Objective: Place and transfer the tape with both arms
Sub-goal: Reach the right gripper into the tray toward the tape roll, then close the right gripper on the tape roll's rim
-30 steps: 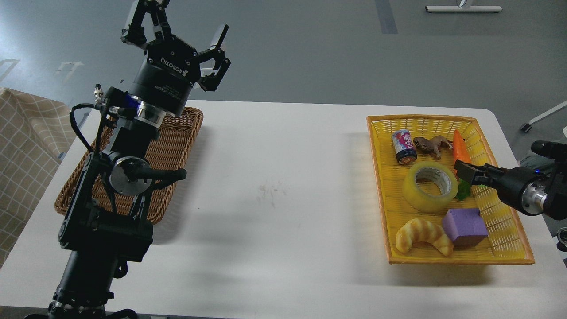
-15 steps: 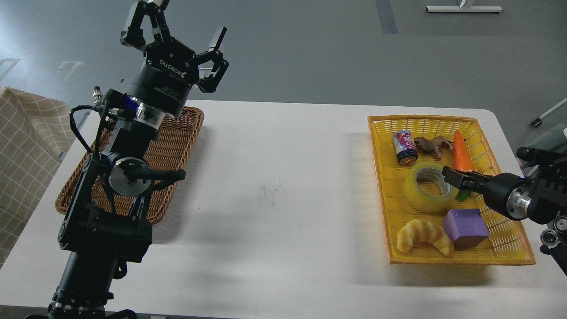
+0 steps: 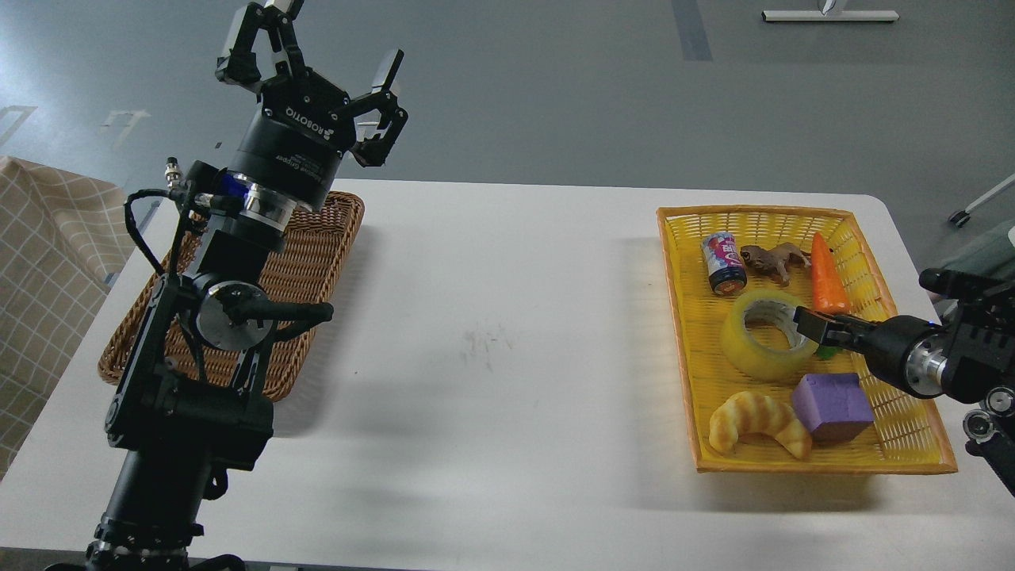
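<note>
The tape [image 3: 760, 342], a wide translucent yellow roll with a grey-white core, lies flat in the yellow basket [image 3: 680, 333] at the right. My right gripper [image 3: 809, 324] comes in from the right edge, and its dark tip is at the roll's right rim. Its two fingers cannot be told apart, so whether it grips the roll does not show. My left gripper [image 3: 321, 51] is raised high above the far left of the table, fingers spread open and empty.
The yellow basket also holds a small can [image 3: 722, 263], a brown toy animal [image 3: 773, 258], an orange carrot [image 3: 826, 277], a purple block [image 3: 833, 406] and a tan croissant [image 3: 760, 423]. A brown wicker basket [image 3: 305, 262] sits at the left behind my left arm. White table [image 3: 507, 357].
My right gripper has moved left and slightly down, from beside the tape to its right rim. My left arm has barely moved.
</note>
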Action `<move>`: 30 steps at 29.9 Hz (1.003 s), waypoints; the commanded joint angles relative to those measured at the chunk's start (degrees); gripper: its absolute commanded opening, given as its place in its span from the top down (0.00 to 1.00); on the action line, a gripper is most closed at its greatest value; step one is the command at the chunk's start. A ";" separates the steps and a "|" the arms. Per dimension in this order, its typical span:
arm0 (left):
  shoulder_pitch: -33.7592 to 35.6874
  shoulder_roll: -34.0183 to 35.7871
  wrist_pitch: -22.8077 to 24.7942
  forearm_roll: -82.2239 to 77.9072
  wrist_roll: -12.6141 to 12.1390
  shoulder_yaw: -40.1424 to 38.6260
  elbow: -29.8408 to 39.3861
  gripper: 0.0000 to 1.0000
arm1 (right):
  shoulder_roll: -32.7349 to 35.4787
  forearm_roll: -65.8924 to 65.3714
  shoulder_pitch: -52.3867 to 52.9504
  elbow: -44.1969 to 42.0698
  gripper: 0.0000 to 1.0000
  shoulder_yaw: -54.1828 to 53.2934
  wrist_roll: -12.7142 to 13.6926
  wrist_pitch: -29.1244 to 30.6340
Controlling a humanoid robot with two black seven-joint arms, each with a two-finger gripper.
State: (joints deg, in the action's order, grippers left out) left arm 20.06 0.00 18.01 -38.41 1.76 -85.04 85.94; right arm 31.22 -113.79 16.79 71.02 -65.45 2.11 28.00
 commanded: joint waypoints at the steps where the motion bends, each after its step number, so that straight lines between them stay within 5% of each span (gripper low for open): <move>1: -0.02 0.00 0.00 0.00 0.00 -0.04 0.01 0.02 | 0.15 -0.11 -0.01 0.00 0.34 0.85 0.00 0.00; 20: -0.02 0.00 0.09 0.44 0.09 -1.53 0.01 0.02 | -0.72 -1.69 0.96 -1.49 0.42 2.96 0.17 0.00; 30: -0.02 0.00 0.18 0.71 0.09 -1.88 -0.07 0.02 | -0.46 -1.61 1.75 -1.76 0.54 3.84 0.79 0.00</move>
State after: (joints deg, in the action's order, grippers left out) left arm 20.04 0.00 18.12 -37.75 1.85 -86.88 85.89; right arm 30.84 -115.47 18.72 69.21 -61.62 2.69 28.00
